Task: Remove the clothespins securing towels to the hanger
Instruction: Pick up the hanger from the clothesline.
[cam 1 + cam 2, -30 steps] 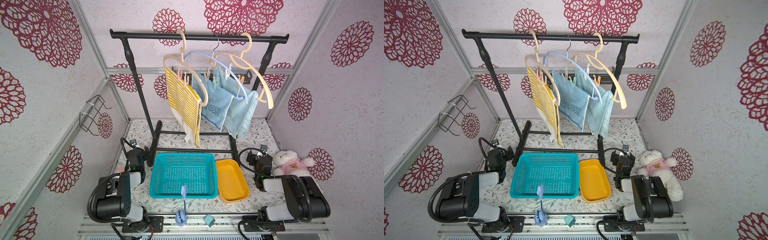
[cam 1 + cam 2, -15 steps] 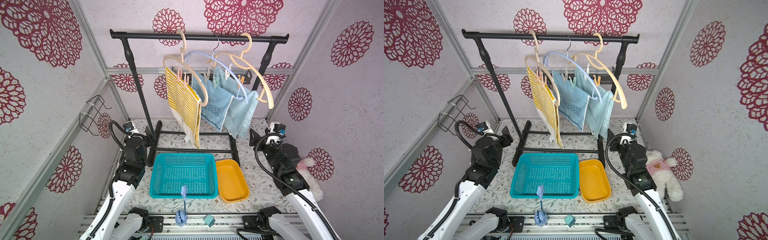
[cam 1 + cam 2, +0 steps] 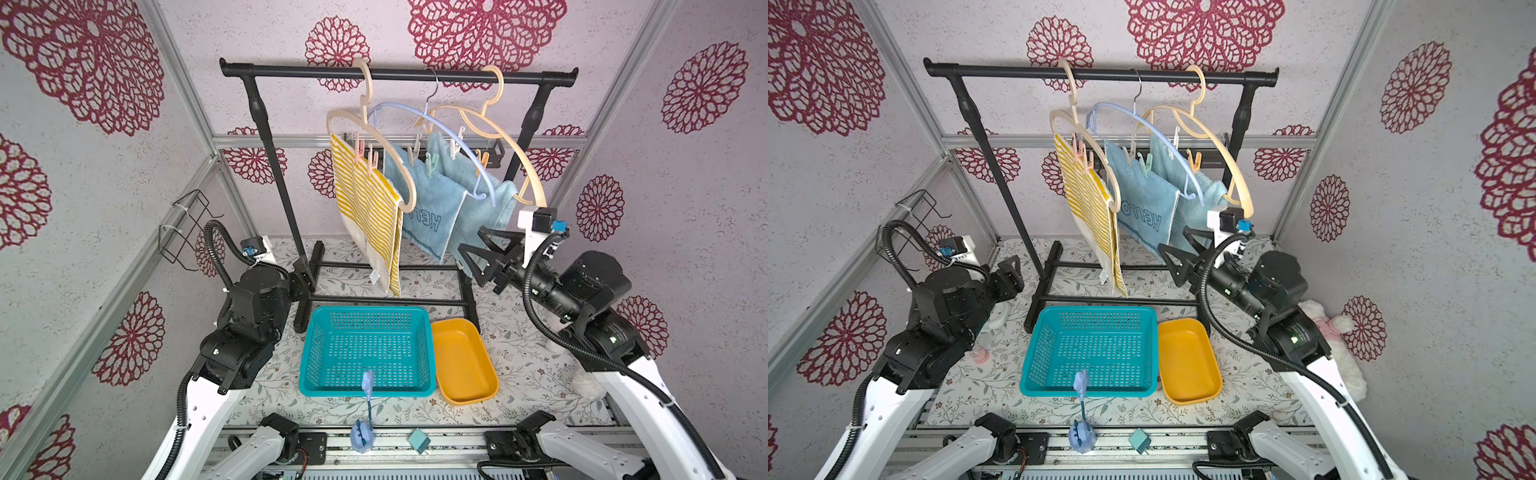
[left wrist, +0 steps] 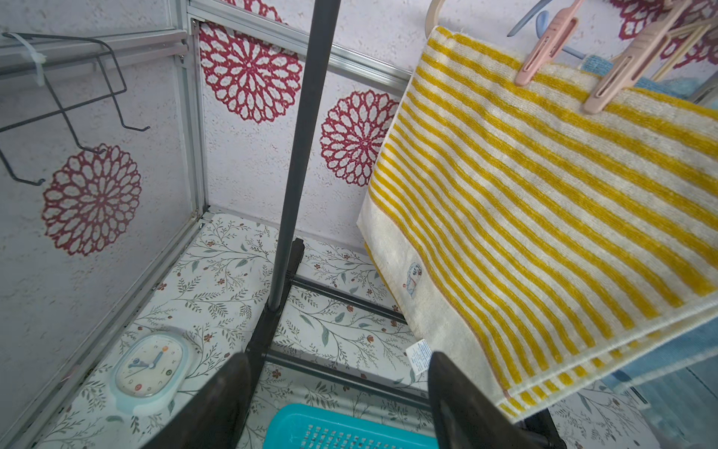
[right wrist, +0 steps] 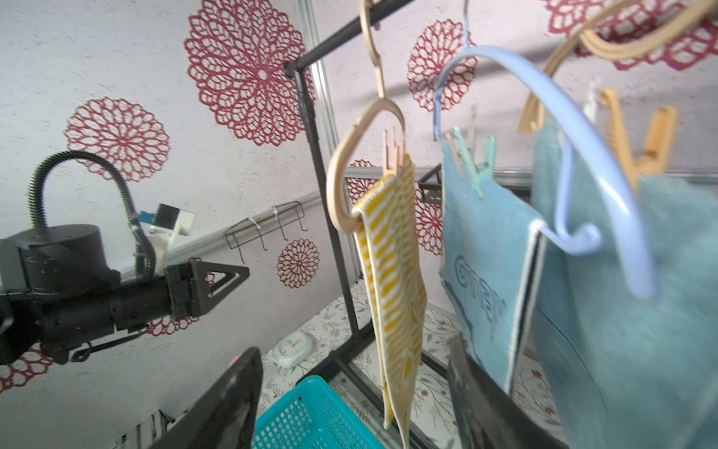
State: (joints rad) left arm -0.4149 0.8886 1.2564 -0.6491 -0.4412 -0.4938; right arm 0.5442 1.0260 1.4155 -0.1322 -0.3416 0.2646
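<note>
**Top views:** Black rack (image 3: 395, 75) at the far centre of the tabletop (image 3: 519, 365). Three hangers carry a striped towel (image 3: 368, 216), a lettered towel (image 3: 432, 208) and a plain blue towel (image 3: 486, 195), each fastened by clothespins (image 3: 432, 162) at its top edge. Left claw (image 3: 1011, 274) near the rack's left post. Right claw (image 3: 469, 239) near the plain blue towel's lower edge.

**Left wrist:** Left claw jaws apart, empty. Two pink clothespins (image 4: 544, 48) on the striped towel.

**Right wrist:** Right claw jaws apart, empty, with the towels ahead.

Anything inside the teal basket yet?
Only bare mesh floor shows inside the teal basket. A blue stemmed object in front covers a small patch by the near wall.
</note>
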